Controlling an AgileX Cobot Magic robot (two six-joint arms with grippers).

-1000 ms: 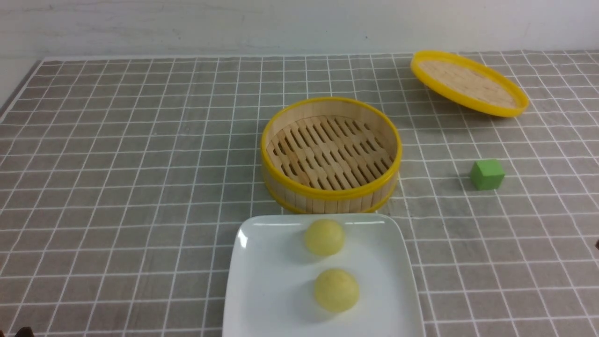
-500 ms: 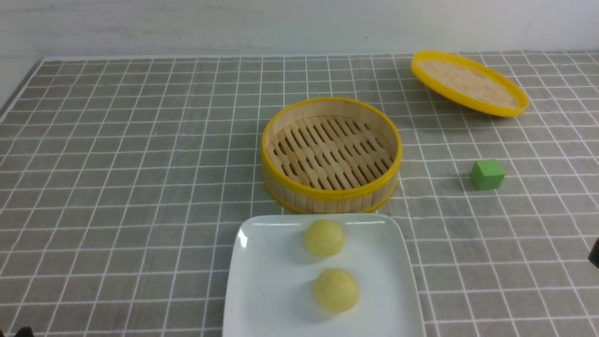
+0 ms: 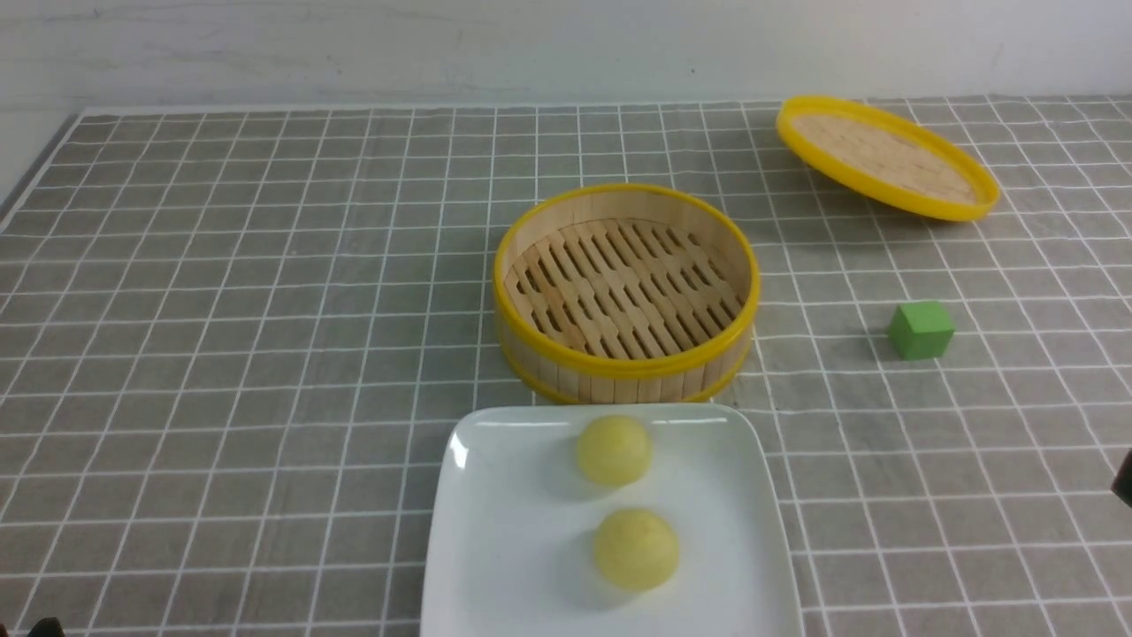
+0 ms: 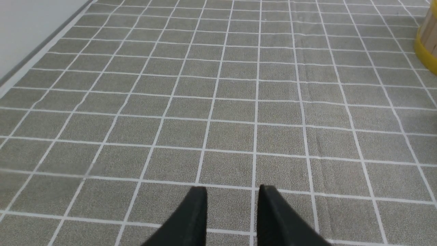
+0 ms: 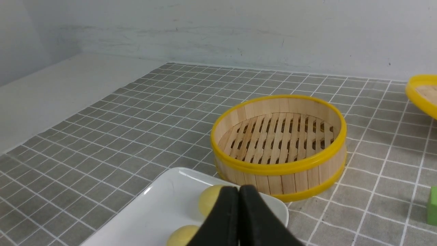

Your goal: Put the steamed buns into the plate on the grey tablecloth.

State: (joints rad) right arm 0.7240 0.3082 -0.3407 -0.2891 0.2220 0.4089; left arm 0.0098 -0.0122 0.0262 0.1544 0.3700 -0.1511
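Two pale yellow steamed buns (image 3: 613,449) (image 3: 635,547) rest on the white square plate (image 3: 504,531), which sits on the grey tablecloth (image 3: 265,310) at the near centre. In the right wrist view my right gripper (image 5: 238,188) is shut and empty, held above and beside the plate (image 5: 160,201), with both buns (image 5: 210,200) (image 5: 179,235) partly hidden behind its fingers. Only a dark sliver of the right arm (image 3: 1125,478) shows at the front view's right edge. In the left wrist view my left gripper (image 4: 233,189) is open and empty over bare cloth (image 4: 218,102), far left of the plate.
An empty round bamboo steamer (image 3: 626,292) stands just behind the plate. Its flat lid (image 3: 887,157) lies tilted at the back right. A green cube (image 3: 921,329) sits right of the steamer. The cloth's left edge (image 4: 20,71) borders a white surface.
The dark sliver of my right arm at the front view's right edge has come slightly further into view. The buns, plate and steamer have not moved.
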